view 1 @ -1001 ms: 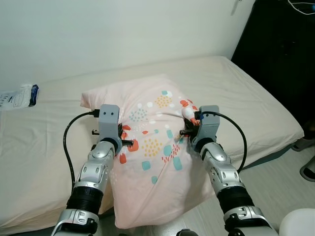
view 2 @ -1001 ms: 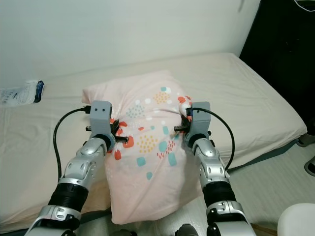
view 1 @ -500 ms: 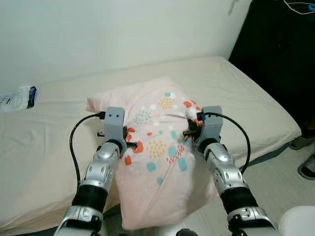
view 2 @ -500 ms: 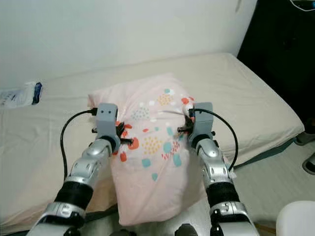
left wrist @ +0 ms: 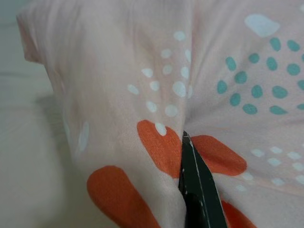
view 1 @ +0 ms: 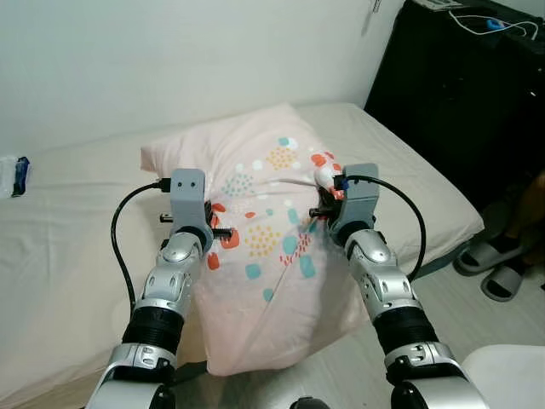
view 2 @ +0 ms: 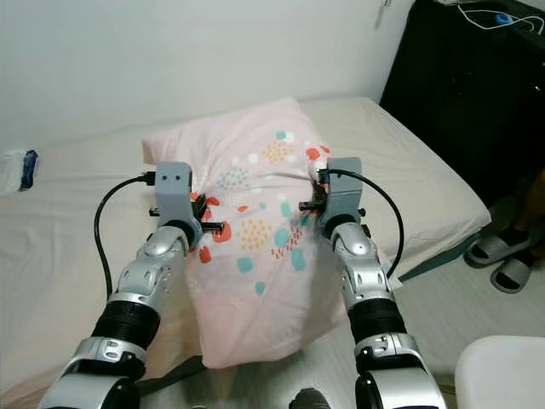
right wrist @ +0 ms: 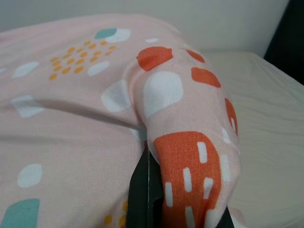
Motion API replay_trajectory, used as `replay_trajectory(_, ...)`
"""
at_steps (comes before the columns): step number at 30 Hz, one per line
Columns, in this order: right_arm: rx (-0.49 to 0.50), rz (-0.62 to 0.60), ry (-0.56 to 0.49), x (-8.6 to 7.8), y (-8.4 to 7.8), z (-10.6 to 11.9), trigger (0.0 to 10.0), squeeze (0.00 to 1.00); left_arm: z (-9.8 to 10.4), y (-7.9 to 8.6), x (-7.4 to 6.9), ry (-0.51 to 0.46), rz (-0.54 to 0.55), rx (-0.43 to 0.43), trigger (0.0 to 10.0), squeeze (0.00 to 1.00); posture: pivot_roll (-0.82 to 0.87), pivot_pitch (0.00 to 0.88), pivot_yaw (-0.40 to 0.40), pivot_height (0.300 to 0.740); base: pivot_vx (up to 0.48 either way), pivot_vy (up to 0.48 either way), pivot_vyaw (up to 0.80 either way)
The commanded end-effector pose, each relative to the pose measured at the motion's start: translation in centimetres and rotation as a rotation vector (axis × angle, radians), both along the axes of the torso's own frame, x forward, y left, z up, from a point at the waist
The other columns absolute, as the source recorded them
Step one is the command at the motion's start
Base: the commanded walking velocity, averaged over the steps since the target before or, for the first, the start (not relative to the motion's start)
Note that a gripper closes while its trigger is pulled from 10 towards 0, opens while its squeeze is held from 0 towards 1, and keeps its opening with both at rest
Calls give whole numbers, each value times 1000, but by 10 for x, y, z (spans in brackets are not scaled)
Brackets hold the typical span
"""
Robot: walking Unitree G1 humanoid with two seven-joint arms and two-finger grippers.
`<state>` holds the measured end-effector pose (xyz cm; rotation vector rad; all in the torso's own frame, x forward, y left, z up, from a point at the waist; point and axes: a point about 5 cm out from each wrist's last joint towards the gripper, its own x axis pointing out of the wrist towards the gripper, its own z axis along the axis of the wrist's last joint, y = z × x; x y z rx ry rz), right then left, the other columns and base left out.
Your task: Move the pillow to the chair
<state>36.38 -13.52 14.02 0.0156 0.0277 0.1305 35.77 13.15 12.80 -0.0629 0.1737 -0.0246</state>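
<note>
A pink pillow (view 1: 264,247) with orange, teal and white spots hangs lifted between my two arms over the near edge of the bed. My left gripper (view 1: 215,232) is shut on the pillow's left side, its black fingers (left wrist: 197,183) pinching the cloth. My right gripper (view 1: 322,211) is shut on a bunched fold (right wrist: 185,142) at the pillow's right side. The pillow's lower end droops free below the mattress edge. A white chair seat corner (view 1: 511,375) shows at the lower right.
The beige bed (view 1: 68,247) spreads ahead against a white wall. A dark cabinet (view 1: 468,94) stands at the right. A small blue and white packet (view 1: 8,175) lies on the bed at far left. Grey slippers (view 1: 498,264) rest on the floor, with part of a person's leg (view 1: 532,200) beside them.
The camera has swung right: cabinet, slippers and chair seat show more, the packet slid toward the left edge. Both grippers keep their hold, and the pillow sits slightly higher.
</note>
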Motion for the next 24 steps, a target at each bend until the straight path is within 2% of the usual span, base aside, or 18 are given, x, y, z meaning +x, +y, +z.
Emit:
replay_trajectory(1,-5,6,-48,5,8,12,10000,0,8,5,1,-39,22,13,10000,0,-8,50,-90,740,0,0,0)
replay_trajectory(5,-18,24,-56,6,16,15,10000,0,9,7,1,-48,32,9,10000,0,-9,42,-87,740,0,0,0)
replay_trajectory(17,-36,68,-47,7,21,12,10000,0,12,14,2,-52,49,31,10000,0,18,20,-98,740,0,0,0)
replay_trajectory(19,-49,96,-47,8,27,12,10000,0,12,18,2,-50,48,40,10000,0,13,16,-76,740,0,0,0)
replay_trajectory(24,-39,66,-57,7,24,13,10000,0,12,15,4,-47,28,43,10000,0,-7,20,-51,740,0,0,0)
